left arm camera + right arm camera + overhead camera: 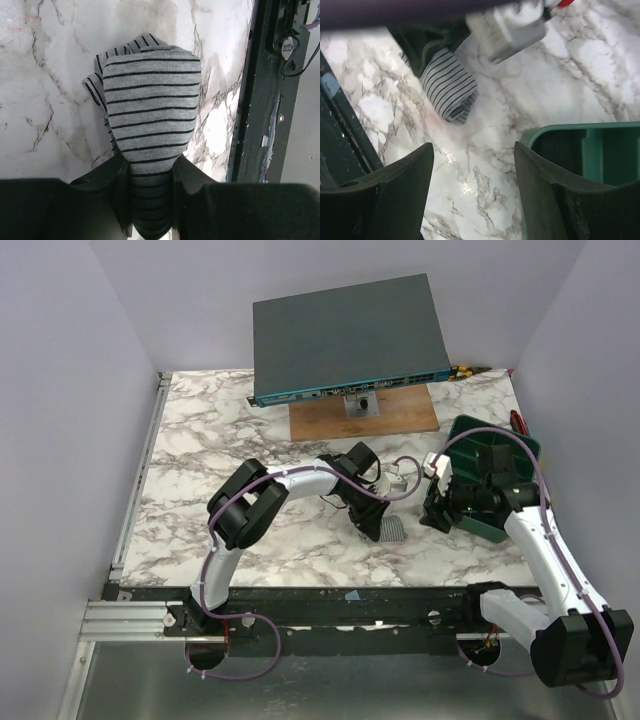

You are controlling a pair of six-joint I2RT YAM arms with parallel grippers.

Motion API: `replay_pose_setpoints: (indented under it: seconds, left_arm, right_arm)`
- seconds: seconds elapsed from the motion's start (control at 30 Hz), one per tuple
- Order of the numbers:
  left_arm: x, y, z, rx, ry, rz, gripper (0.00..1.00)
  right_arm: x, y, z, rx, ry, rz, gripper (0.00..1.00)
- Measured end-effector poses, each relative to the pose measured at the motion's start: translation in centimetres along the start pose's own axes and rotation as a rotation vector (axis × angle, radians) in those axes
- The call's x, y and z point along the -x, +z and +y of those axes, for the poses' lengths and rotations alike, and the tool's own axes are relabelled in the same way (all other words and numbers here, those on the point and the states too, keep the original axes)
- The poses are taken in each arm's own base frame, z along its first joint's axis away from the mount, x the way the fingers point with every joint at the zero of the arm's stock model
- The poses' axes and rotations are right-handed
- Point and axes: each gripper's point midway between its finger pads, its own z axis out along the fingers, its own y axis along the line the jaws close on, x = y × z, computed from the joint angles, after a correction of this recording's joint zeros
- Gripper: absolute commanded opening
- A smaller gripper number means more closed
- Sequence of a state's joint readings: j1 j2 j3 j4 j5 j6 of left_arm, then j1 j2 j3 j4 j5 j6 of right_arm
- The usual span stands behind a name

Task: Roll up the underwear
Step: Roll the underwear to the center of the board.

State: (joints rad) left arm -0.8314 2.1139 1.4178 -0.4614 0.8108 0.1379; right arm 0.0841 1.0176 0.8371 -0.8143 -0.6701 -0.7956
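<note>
left jaws clamped on underwear [150,100] | right jaws apart, empty, beside green bin [570,128]

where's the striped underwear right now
In the top view the striped underwear rests on the marble table, centre-right, pinched by the left end effector, just left of the green bin.

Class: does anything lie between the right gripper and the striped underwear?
Nothing visible does. Only bare marble table separates the open right gripper from the striped underwear, which the left gripper is clamping. The green bin sits off to the side.
</note>
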Motion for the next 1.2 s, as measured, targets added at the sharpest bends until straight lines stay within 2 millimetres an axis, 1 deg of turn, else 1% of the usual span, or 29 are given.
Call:
replay_pose_setpoints:
  seconds: [0.13,0.23,0.33,0.5,0.6,0.67,0.73,0.97,1.1,1.2]
  left_arm:
    - [0.0,0.0,0.0,-0.009,-0.012,0.002,0.00]
    - [0.0,0.0,0.1,-0.013,-0.019,0.003,0.00]
    - [-0.1,0.1,0.0,-0.021,-0.033,0.011,0.00]
    - [-0.3,0.3,-0.4,-0.060,-0.056,0.021,0.00]
    - [-0.3,0.4,-0.5,-0.080,-0.072,0.027,0.00]
    - [-0.3,0.3,-0.5,-0.093,-0.082,0.026,0.00]
    - [-0.3,0.3,-0.4,-0.110,-0.095,0.025,0.00]
    - [-0.3,0.2,-0.3,-0.160,-0.141,0.020,0.00]
    - [-0.3,0.2,-0.3,-0.169,-0.152,0.021,0.00]
    - [-0.4,0.2,-0.4,-0.178,-0.169,0.027,0.00]
  right_arm:
    - [-2.0,0.9,1.9,0.053,-0.010,0.031,0.69]
    - [-2.9,1.6,3.2,0.093,-0.017,0.050,0.69]
    - [-2.9,2.3,3.4,0.095,-0.057,0.063,0.69]
    - [-2.7,4.7,5.7,0.139,-0.202,0.102,0.69]
    - [-2.5,6.0,6.5,0.139,-0.263,0.127,0.70]
    - [-2.5,6.6,6.6,0.126,-0.291,0.144,0.70]
    - [-2.5,7.0,6.3,0.102,-0.304,0.155,0.71]
    - [-2.5,7.6,5.0,0.032,-0.339,0.171,0.73]
    - [-2.6,8.0,5.0,0.030,-0.353,0.177,0.74]
    - [-3.0,8.6,5.3,0.038,-0.370,0.184,0.74]
